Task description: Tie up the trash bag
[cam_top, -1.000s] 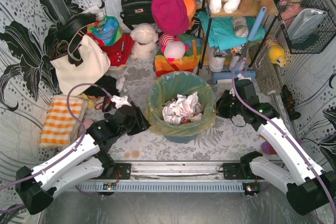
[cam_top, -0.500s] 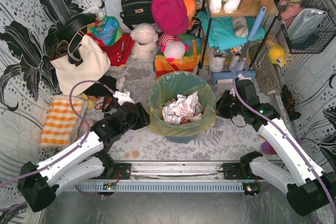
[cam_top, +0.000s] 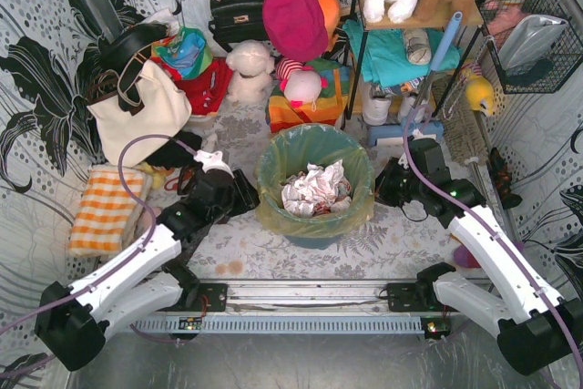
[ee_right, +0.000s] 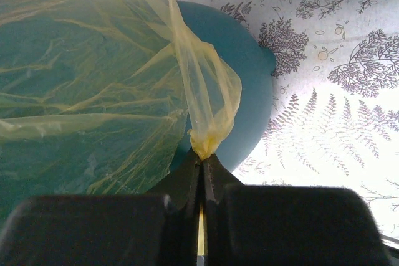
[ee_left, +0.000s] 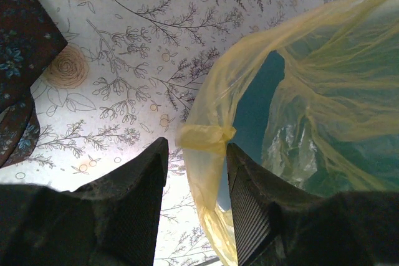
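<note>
— Yellow-green plastic, item one: the trash bag (cam_top: 270, 190). Location?

— Lining the teal bucket (cam_top: 314, 240), which stands mid-surface (cam_top: 264, 257) between my two arms. The bag's rim is folded out over the bucket's lip. Its mouth is open, with no knot in it.

— Contents?

— Crumpled white paper (cam_top: 314, 187), a few red marks on it, heaped inside.

— Item two: left gripper (ee_left: 194, 147). State?

— Fingers (ee_left: 140, 191) apart. It is at the bag's left side, low against the bucket. A small bunched tab on the bag's edge sits in the gap between the fingertips, unclamped. I cannot tell whether either pad touches it.

— Item three: right gripper (ee_right: 201, 157).

— Fingers pressed together on a gathered twist of the same plastic at the bag's right side. The film rises from the pinch in a narrow folded strip and spreads out over the bucket wall.

— Surface covering?

— Pale cloth printed with ferns and flowers.

— Sundries, far side?

— Cream tote (cam_top: 137, 116) with dark straps at rear left. Orange checked cloth (cam_top: 105, 207) lies near my left arm. Black handbag (cam_top: 235, 14) hangs at the back. Plush toys, one white (cam_top: 248, 68), are grouped behind the bucket, well apart from it.
</note>
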`<state>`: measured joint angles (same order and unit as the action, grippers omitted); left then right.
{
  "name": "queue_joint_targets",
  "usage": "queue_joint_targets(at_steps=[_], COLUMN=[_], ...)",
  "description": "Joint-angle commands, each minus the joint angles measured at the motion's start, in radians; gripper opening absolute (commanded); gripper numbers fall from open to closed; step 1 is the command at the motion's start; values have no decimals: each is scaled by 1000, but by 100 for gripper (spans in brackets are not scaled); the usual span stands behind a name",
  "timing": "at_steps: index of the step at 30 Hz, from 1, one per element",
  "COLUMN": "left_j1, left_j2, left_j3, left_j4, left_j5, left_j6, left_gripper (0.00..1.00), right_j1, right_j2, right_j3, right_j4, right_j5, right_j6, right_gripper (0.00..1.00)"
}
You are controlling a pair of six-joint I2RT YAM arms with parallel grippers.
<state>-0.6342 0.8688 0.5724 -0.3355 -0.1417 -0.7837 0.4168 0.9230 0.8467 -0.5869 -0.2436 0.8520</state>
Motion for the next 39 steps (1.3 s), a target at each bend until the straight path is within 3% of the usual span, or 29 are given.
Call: queue_joint_targets(at_steps=[1,16,20,25,39], left_j1=[7,18,18,18,18], left_j2=[38,16,8,-27,-177], left_j3=[31,27,38,68,179], left_j4=[92,76,56,1,-208], left_j5=[39,25,20,35,87], left_j6=[60,73,78,84,88], left_gripper=[51,40,28,0,0], right_j1=[4,5,5,4,5], right_j2=[-11,-22,-29,-63,-188], right_j3=[17,15,16,20,35], right_j4=[-24,-41,-46,-52,-84], right_j5=[-6,5,8,22,18], right_j6=[8,6,7,2,22], right_gripper=[0,0,0,0,0])
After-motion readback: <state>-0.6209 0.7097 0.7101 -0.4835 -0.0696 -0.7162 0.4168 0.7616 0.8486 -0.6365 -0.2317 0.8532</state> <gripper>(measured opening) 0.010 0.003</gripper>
